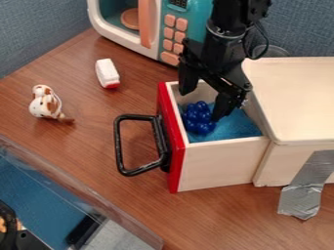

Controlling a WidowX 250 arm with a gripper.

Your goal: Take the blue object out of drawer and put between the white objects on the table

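The gripper point(203, 104) hung over the open drawer point(219, 168) in the camera view, its two black fingers spread apart, with nothing pinched between them. The arm point(221, 41) came in from the top edge and dropped steeply in front of the toy microwave point(124, 40). One finger pointed down near the red front, the other slanted into the drawer just beside the blue object point(198, 117). That object lay inside the drawer, near its red front, a glossy cluster of rounded, dark blue bumps on a lighter blue bottom.

The drawer's sides were smooth, pale wood, and a thick black handle point(120, 146) curved out from its red front as a squared loop. Behind it stood the pale wooden cabinet point(297, 97), flat-topped, with a wrinkled strip of silvery tape point(303, 193) running down its side onto the table point(85, 146). The table had a brown wood grain.

Both white objects sat on the table, well apart: a small rounded block point(106, 71) with a red end, nearer the microwave, and a lumpy white figurine point(46, 105) with brown patches. The microwave had a white rim, a teal face, peach buttons and a peach handle. A clear, hard-edged tray point(72, 188) crossed the lower left, and blue, fabric-like panels point(39, 29) rose behind the table.
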